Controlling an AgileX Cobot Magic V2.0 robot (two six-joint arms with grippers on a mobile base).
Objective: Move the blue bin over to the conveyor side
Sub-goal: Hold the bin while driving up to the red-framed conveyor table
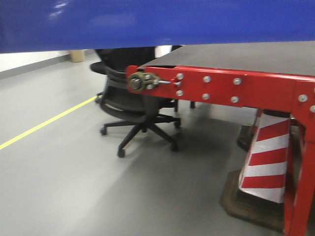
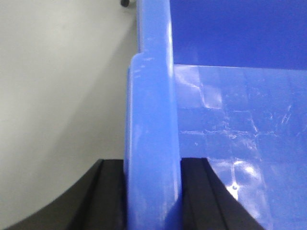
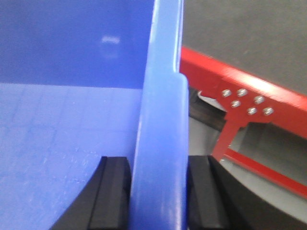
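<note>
1. The large glossy blue plastic bin (image 1: 157, 22) is held up in the air. In the front view its smooth side fills the whole top of the picture, above the pale grey floor (image 1: 59, 187).
2. The left gripper (image 2: 153, 163) is closed on the thick top rim of the bin. One of its black fingers (image 2: 108, 191) presses the outer face of the wall and the other presses the inner face.
3. The right gripper (image 3: 158, 160) clamps the opposite rim in the same way, and its black fingers (image 3: 112, 191) touch the wall from both sides.
4. The conveyor (image 1: 236, 56), a broad flat belt of dark grey fabric with a bright red metal frame (image 1: 221, 88), stands just beside the bin, on the side of the right gripper.
5. In the right wrist view the belt and the bolted red frame lie beyond the gripped wall, lower than the rim.
6. I cannot tell if the bottom of the bin touches the belt.
7. A black office chair on wheels (image 1: 135, 108) stands on the floor behind the end of the frame.
8. A red-and-white striped cone (image 1: 268, 157) stands under the conveyor.
9. A thin yellow line (image 1: 49, 120) crosses the floor on the left.
</note>
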